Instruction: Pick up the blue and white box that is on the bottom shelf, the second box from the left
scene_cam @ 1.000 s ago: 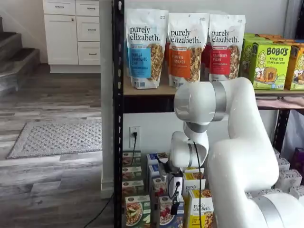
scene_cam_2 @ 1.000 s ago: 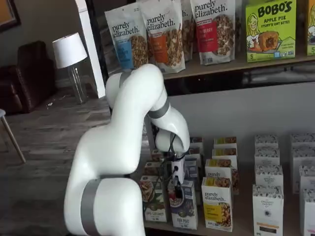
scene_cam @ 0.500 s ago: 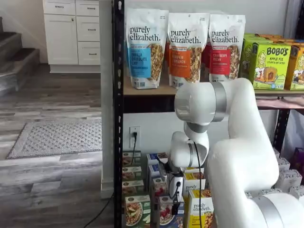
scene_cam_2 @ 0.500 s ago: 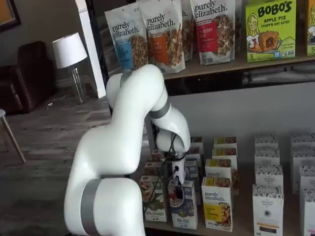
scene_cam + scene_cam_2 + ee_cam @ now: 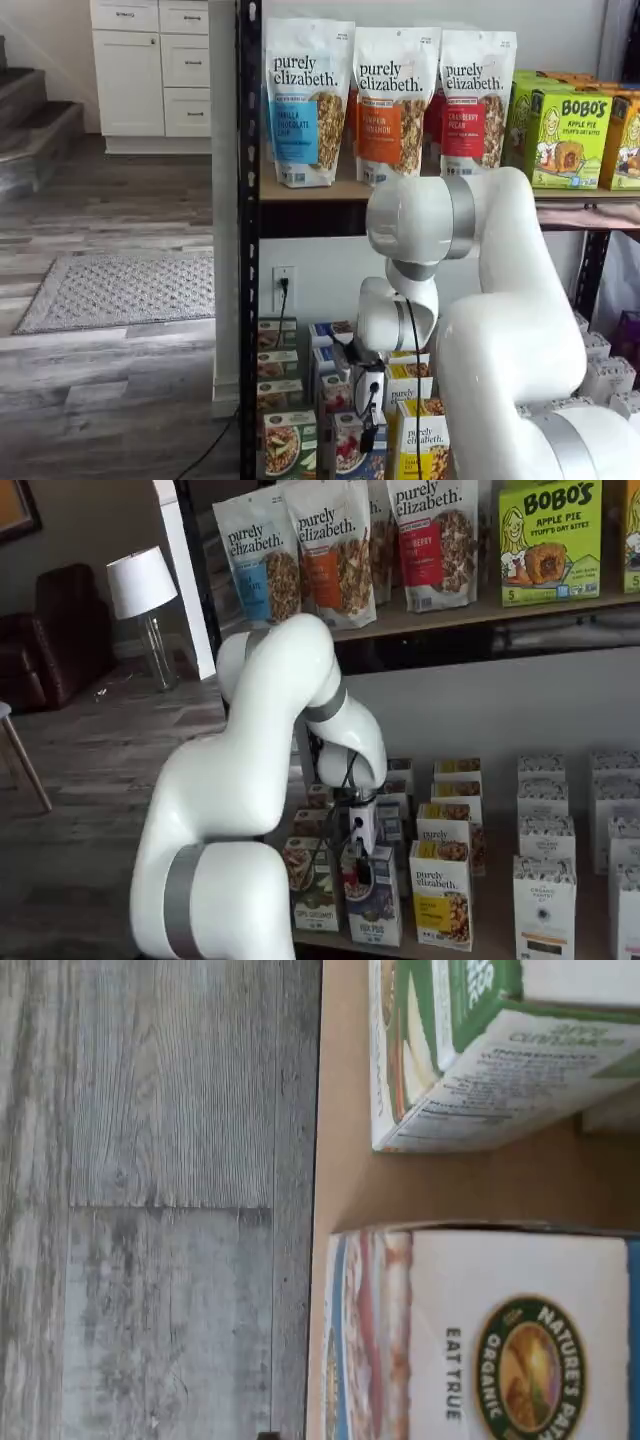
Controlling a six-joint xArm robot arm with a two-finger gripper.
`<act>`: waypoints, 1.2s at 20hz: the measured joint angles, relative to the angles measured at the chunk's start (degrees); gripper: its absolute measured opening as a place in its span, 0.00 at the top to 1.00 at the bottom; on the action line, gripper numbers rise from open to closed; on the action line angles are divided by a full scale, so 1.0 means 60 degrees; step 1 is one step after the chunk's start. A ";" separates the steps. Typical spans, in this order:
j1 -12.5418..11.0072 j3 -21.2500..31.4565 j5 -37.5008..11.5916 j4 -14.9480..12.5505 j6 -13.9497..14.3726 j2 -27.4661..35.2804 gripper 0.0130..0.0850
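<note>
The blue and white box (image 5: 349,447) stands at the front of the bottom shelf (image 5: 333,941), between a green carton (image 5: 287,443) and a yellow "purely elizabeth" carton (image 5: 426,440). It also shows in a shelf view (image 5: 376,908). My gripper (image 5: 358,872) hangs right over the box's top, with its fingers at the top edge. It shows in both shelf views (image 5: 368,432). No gap or grip is plain. The wrist view shows the box's white top with a round logo (image 5: 510,1355) close below, and the tan shelf board (image 5: 350,1175).
The green carton (image 5: 470,1050) stands close beside the box. More rows of cartons stand behind and to the right (image 5: 545,850). Granola bags (image 5: 385,100) fill the upper shelf. A black post (image 5: 248,300) stands left. Grey wood floor (image 5: 160,1200) lies in front.
The arm's upper links have shifted very slightly. The gripper stays over the blue and white box, with hardly any movement.
</note>
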 joint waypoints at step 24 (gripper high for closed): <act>0.0025 -0.0247 0.0226 0.0038 0.0002 0.0132 0.33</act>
